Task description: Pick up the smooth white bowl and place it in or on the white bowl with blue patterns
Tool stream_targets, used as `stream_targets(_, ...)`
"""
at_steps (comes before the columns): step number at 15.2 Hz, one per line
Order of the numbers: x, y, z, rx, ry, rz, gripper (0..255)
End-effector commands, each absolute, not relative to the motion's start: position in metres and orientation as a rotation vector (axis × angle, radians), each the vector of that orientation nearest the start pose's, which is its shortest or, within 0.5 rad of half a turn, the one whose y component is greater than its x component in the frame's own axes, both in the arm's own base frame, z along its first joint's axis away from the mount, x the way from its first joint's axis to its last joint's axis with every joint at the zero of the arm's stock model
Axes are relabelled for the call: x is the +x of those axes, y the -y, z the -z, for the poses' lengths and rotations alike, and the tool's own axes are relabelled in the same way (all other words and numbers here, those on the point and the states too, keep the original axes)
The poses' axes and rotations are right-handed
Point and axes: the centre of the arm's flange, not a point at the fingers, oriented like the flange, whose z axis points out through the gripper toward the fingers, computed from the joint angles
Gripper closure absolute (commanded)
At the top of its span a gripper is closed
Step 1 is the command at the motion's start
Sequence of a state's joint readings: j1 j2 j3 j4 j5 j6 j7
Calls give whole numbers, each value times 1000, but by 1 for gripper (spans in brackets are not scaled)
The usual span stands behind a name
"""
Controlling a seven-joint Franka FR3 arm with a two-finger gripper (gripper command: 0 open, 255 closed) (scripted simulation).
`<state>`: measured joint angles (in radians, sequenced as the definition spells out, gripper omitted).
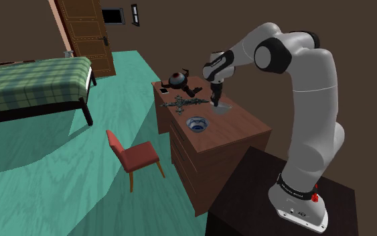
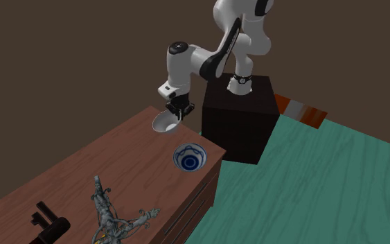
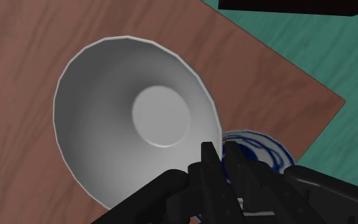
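Since the end effector [image 2: 176, 111] is clamped on the rim of the white bowl [image 2: 161, 124], the blue-patterned bowl [image 2: 190, 157] sits just lower right of it in the second exterior view.

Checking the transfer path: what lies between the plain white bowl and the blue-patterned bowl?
Only bare desktop between the plain white bowl and the blue-patterned bowl, per the second exterior view.
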<state>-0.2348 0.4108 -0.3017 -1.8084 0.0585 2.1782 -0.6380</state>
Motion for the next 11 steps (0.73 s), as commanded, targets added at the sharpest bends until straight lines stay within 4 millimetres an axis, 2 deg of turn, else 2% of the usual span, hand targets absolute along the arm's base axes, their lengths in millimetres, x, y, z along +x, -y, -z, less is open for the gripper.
stream_targets(1,574,295,-329,-3185,141,-92,255)
stream_targets(11,650,191,-358,-3185,141,-92,255)
